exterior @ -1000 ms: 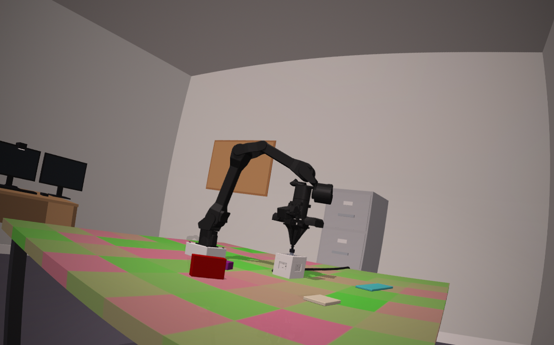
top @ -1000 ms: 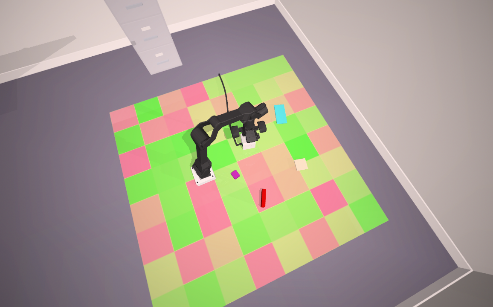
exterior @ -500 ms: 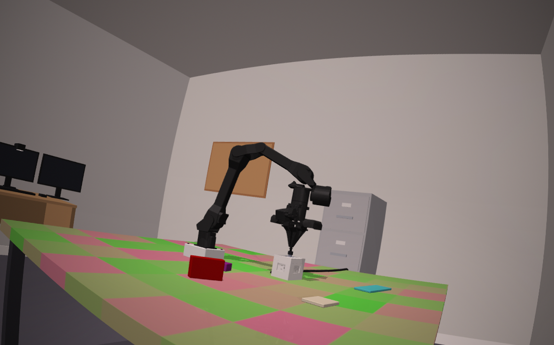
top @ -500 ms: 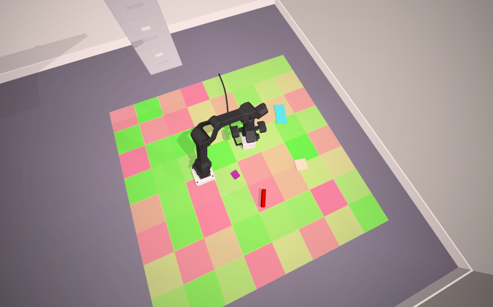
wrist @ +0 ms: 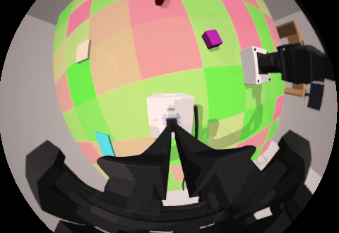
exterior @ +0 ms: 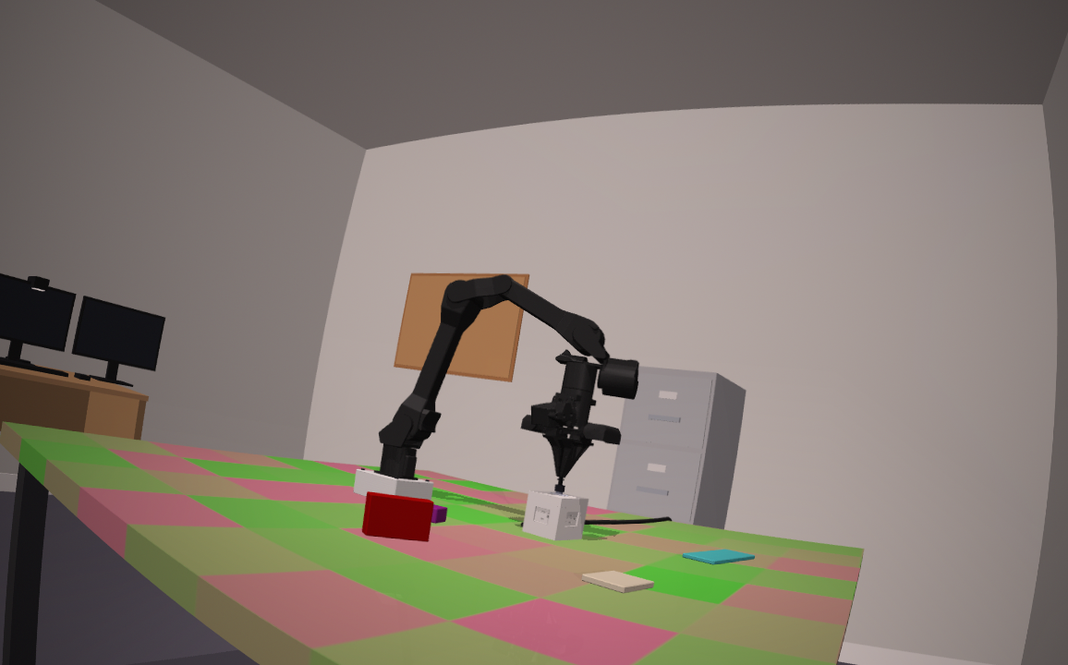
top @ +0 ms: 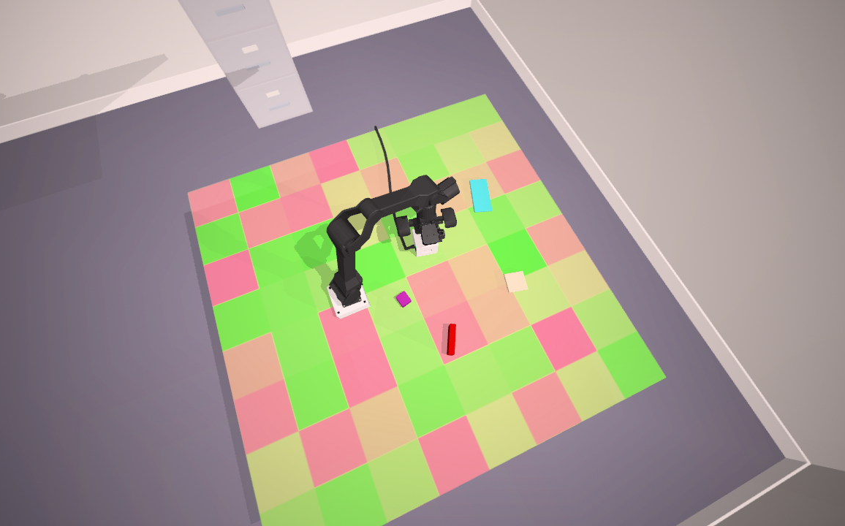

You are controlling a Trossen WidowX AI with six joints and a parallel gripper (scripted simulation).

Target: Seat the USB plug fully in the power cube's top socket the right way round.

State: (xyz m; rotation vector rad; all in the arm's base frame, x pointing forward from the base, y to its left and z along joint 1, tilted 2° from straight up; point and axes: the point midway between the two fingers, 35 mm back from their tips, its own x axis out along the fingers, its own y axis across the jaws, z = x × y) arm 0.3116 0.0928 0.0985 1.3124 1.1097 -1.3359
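Note:
The white power cube (top: pixel 425 250) (exterior: pixel 554 529) (wrist: pixel 156 110) stands on the checkered table, with outlets on its sides. My gripper (exterior: pixel 560 478) (wrist: pixel 172 127) points down over its top and is shut on the small dark USB plug (exterior: pixel 559 488) (wrist: pixel 171 121). The plug is upright at the socket, its black body just above the cube's top in the exterior view. Pale metal shows around it in the wrist view. How deep the plug's tip sits and which way round it is cannot be told. The fingertips are hidden behind the wrist in the top view.
A black cable (top: pixel 386 163) (exterior: pixel 630 521) (wrist: pixel 196 120) runs beside the cube toward the table's edge. A purple cube (top: pixel 403 299) (wrist: pixel 212 39), a red block (top: pixel 451 340) (exterior: pixel 397 518), a beige tile (top: pixel 516 281) (exterior: pixel 618 580) and a cyan tile (top: pixel 480 195) (exterior: pixel 718 556) lie around.

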